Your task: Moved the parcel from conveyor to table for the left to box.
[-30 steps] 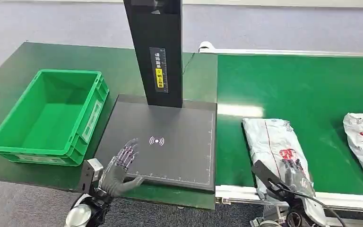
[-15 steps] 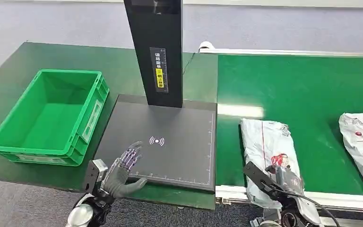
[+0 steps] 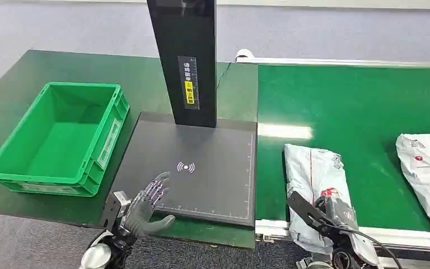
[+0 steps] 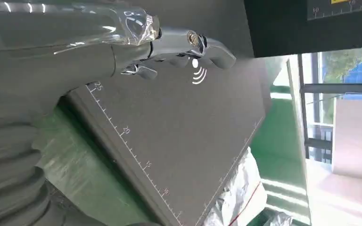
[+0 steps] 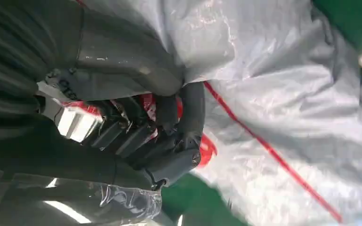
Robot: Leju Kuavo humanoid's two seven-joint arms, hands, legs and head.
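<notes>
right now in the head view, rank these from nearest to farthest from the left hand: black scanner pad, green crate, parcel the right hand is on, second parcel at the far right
From the left hand:
1. Black scanner pad, directly under its fingers.
2. Green crate, on the table to its left.
3. Parcel gripped by the right hand, on the conveyor past the pad's right edge.
4. Second parcel, at the picture's far right edge.

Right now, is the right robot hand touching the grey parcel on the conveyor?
Touching. In the right wrist view, the right robot hand has its fingers curled into the grey parcel, bunching its plastic.
</notes>
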